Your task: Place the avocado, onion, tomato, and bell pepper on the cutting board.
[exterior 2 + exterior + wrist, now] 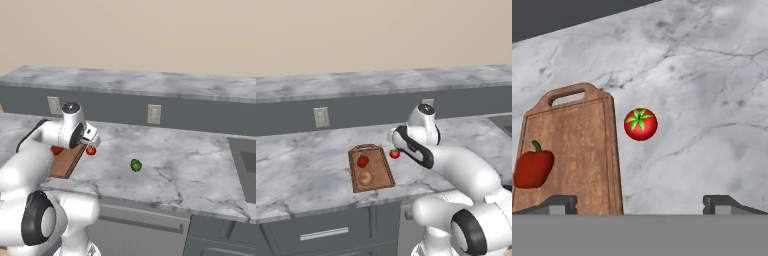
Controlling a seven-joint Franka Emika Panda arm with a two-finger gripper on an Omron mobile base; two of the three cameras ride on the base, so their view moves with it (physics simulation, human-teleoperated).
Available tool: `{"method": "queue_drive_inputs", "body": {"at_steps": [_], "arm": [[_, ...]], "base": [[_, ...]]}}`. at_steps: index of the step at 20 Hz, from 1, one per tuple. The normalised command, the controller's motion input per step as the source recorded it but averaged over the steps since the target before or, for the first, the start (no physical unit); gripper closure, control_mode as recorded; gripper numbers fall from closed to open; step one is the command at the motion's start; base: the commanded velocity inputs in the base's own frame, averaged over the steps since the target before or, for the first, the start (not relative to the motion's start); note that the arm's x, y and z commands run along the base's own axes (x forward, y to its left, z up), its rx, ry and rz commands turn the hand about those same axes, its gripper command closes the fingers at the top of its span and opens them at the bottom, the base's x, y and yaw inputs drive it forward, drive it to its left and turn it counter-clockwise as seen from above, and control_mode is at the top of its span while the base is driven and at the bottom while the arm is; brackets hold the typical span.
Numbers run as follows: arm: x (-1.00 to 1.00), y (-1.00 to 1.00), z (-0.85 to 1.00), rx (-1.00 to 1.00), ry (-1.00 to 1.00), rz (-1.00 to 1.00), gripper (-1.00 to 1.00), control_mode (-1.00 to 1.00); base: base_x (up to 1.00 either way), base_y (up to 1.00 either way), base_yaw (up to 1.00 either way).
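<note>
My pincer (640,202) hangs spread wide, empty, above the tomato (640,124) — just beside the board (577,150), where pepper (533,168) and onion (365,177) lie.

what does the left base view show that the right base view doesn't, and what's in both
Left base view alone: the onion lying on the cutting board, whose looped handle points toward the wall.

Right base view alone: the avocado alone on the bare counter, well right of the board.

Both: the bell pepper, the tomato on the counter just off the board's edge, the arm, the wall outlets, and a sink corner at the far right.
</note>
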Motion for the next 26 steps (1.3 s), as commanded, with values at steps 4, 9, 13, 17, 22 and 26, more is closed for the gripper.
{"method": "queue_drive_inputs", "body": {"at_steps": [4,9,13,17,22,26], "arm": [[0.22,0.0,-0.24,-0.02,0.02,0.08,-1.0,-1.0],[0.2,0.0,-0.44,-0.04,0.0,0.08,-1.0,-1.0],[0.29,0.0,-0.34,-0.04,0.0,0.07,-1.0,-1.0],[0.29,0.0,-0.11,-0.02,0.0,0.06,-1.0,-1.0],[0.27,0.0,-0.11,-0.01,0.0,0.06,-1.0,-1.0],[0.14,0.0,-0.23,-0.02,0.0,0.05,-1.0,-1.0]], "base": [[0.0,0.0,0.0],[0.0,0.0,0.0],[0.0,0.0,0.0],[0.0,0.0,0.0],[0.0,0.0,0.0],[0.0,0.0,0.0]]}}
